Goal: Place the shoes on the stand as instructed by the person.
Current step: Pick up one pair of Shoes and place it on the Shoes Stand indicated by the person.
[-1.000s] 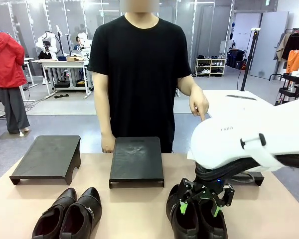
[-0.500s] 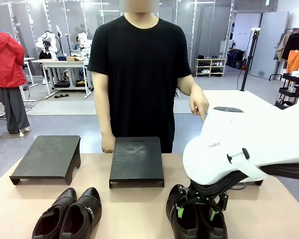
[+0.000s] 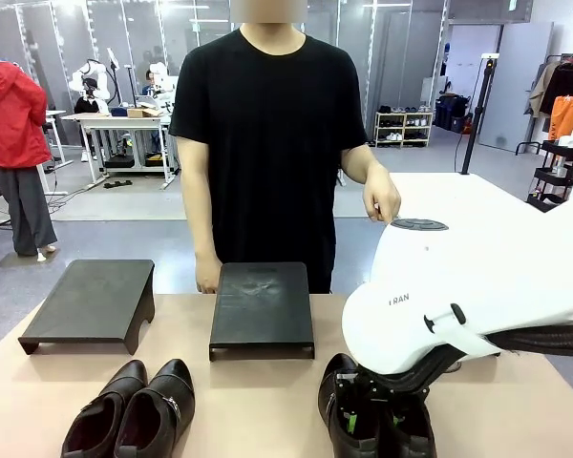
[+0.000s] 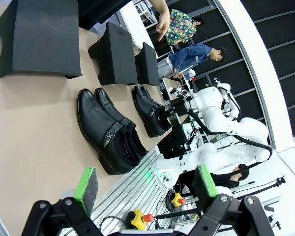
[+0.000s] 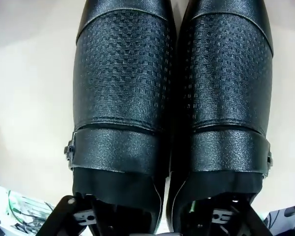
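Two pairs of glossy black shoes stand at the table's near edge. The left pair has a buckle strap and sits untouched. My right gripper is down on the right pair, whose textured tops and straps show in the right wrist view. One finger reaches into each shoe opening with the inner walls between them; the tips are hidden. Off to the side of the table hangs my left gripper, open and empty. The person stands behind the table, one hand raised at the right.
Two low black stands sit at the far side of the table, one left and one in the middle. The left wrist view shows a third stand beyond them. My bulky white right arm covers the table's right side.
My right arm has come down, and its gripper has sunk from above the right pair into the shoe openings. The person's finger still points down.
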{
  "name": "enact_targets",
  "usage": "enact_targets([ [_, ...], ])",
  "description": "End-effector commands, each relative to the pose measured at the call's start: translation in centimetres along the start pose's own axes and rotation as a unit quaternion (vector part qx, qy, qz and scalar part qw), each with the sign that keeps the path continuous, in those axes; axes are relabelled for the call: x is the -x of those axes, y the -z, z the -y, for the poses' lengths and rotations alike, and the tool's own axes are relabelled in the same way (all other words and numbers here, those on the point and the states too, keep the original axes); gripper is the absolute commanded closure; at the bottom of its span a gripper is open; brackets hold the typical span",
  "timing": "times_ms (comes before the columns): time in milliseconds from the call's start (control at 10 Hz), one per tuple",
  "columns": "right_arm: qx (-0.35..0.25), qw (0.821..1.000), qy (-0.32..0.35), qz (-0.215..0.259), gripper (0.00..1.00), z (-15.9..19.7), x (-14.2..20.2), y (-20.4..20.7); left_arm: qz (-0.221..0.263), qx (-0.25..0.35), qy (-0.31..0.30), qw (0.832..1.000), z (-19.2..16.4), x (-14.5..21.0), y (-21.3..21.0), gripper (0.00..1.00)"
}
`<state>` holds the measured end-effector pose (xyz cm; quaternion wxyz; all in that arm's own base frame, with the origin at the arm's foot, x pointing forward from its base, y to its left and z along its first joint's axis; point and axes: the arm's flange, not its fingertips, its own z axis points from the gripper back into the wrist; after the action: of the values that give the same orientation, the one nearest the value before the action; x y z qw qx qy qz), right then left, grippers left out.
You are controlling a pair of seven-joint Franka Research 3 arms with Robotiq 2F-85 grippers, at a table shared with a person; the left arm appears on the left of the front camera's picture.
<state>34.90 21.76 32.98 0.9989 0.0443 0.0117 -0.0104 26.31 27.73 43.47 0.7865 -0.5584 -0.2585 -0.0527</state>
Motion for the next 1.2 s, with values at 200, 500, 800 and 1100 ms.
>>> enact_targets([
  [200, 0.015, 0.999, 0.020, 0.023, 0.97, 1.8, 4.2, 2.0, 0.003, 0.004, 0.004, 1.000, 0.0, 0.0, -0.1, 0.00],
  [500, 0.014, 0.999, 0.022, 0.022, 1.00, 2.1, 4.0, 1.7, 0.003, 0.004, 0.004, 1.000, 0.0, 0.0, -0.1, 0.00],
  [800, -0.001, 0.999, 0.017, 0.034, 1.00, 2.9, 4.2, -0.8, 0.003, 0.004, 0.004, 1.000, 0.0, 0.0, -0.1, 0.00],
  [1100, -0.009, 0.998, -0.023, 0.056, 1.00, 4.6, 4.0, -7.0, 0.003, 0.004, 0.004, 1.000, 0.0, 0.0, -0.1, 0.00],
])
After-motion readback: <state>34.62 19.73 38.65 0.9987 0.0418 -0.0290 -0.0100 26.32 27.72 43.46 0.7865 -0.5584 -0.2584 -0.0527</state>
